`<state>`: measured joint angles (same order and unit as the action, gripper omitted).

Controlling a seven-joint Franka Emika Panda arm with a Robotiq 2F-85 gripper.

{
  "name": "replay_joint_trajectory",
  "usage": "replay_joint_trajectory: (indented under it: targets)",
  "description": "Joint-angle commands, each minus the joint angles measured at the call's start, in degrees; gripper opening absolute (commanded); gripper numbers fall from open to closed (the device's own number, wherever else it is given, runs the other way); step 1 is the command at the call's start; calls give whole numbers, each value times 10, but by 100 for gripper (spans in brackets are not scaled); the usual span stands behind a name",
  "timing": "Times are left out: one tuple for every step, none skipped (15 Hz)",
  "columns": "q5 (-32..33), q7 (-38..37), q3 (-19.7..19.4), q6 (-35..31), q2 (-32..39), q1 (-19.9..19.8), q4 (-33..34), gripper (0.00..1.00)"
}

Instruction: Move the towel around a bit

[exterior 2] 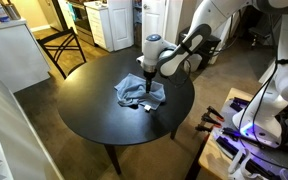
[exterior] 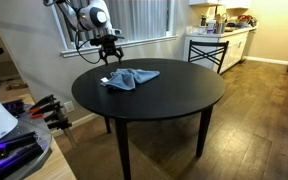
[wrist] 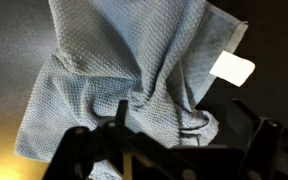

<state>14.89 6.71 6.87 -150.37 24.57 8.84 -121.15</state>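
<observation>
A crumpled blue-grey towel [exterior: 127,78] lies on the round black table [exterior: 174,100], toward its far side; it shows in both exterior views [exterior 2: 142,93]. In the wrist view the towel [wrist: 114,70] fills the upper left, with a white label [wrist: 232,68] at its right edge. My gripper [exterior: 109,55] hovers well above the towel. Its two fingers are spread wide with nothing between them but the towel below [wrist: 182,112]. It is open and holds nothing.
The table [exterior 2: 94,120] stands on a wood floor. A black chair [exterior: 206,50] stands by a kitchen counter behind it; it also shows in an exterior view [exterior 2: 66,45]. Lab gear and clamps [exterior: 44,110] crowd one side, and more equipment [exterior 2: 254,130] stands beside the table.
</observation>
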Motion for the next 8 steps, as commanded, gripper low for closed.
replay_joint_trajectory:
  targets:
    - [-3,-42,-13,-55,-36,11,-54,100]
    - [-4,-18,-9,-28,-9,8,-17,100]
    - [-4,-19,-10,-31,-10,8,-20,100]
    - [-4,-19,-10,-31,-9,8,-19,100]
    - [-4,-19,-10,-31,-8,8,-18,100]
    - [-4,-19,-10,-31,-7,8,-17,100]
    - [-4,-19,-10,-31,-7,8,-17,100]
    - [-4,-19,-10,-31,-7,8,-17,100]
